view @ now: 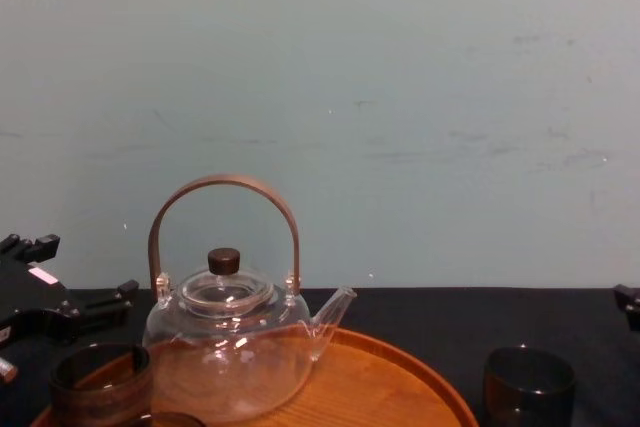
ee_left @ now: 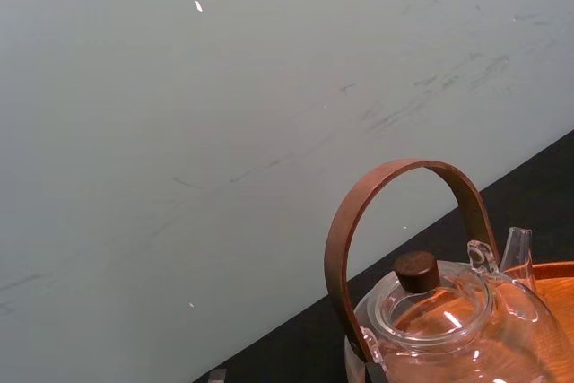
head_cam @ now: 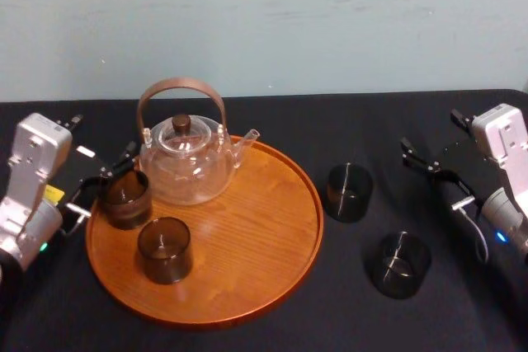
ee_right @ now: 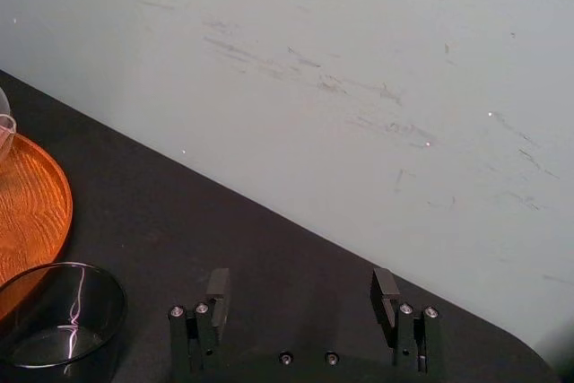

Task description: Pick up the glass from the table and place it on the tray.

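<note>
Glass (head_cam: 124, 198) (smoky, cylindrical) stands on the round wooden tray (head_cam: 264, 224)

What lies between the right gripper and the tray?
Head view: one dark glass stands on the black cloth between the right gripper and the tray; a second glass sits off that line.

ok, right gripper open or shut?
Open. In the right wrist view the right gripper has its fingers set wide apart with nothing held between them.

Soft even light, bright streaks on glasses (head_cam: 347, 191)
</note>
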Robot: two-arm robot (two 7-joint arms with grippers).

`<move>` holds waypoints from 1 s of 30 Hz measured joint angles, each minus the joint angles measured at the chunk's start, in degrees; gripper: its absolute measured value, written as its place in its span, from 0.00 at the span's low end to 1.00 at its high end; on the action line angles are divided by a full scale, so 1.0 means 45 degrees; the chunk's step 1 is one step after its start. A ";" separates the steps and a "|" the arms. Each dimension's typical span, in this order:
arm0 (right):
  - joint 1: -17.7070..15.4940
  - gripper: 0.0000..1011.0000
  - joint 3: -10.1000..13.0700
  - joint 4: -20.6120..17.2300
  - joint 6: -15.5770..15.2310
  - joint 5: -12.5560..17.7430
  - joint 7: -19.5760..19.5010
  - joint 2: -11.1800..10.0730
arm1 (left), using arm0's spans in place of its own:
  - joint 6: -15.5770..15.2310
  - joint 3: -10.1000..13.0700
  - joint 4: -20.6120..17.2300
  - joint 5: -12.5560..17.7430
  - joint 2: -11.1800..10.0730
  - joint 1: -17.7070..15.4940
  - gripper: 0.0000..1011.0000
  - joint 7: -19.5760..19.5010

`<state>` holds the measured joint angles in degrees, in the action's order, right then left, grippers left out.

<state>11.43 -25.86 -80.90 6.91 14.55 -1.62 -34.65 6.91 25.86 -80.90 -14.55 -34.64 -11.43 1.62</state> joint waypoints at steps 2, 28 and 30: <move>0.0000 0.99 0.0000 0.0000 -0.0001 0.0000 0.0000 0.0000 | 0.0000 0.0000 0.0000 -0.0001 0.0000 -0.0001 0.99 0.0000; 0.0000 0.99 0.0000 0.0000 0.0000 0.0000 0.0000 -0.0001 | 0.0000 0.0000 0.0000 -0.0001 0.0000 0.0000 0.99 0.0000; 0.0000 0.99 0.0000 0.0000 0.0000 0.0001 0.0000 0.0000 | 0.0000 0.0000 -0.0001 -0.0001 0.0000 0.0000 0.99 0.0000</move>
<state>11.43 -25.86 -80.90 6.91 14.55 -1.62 -34.65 6.91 25.86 -80.90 -14.55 -34.65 -11.43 1.62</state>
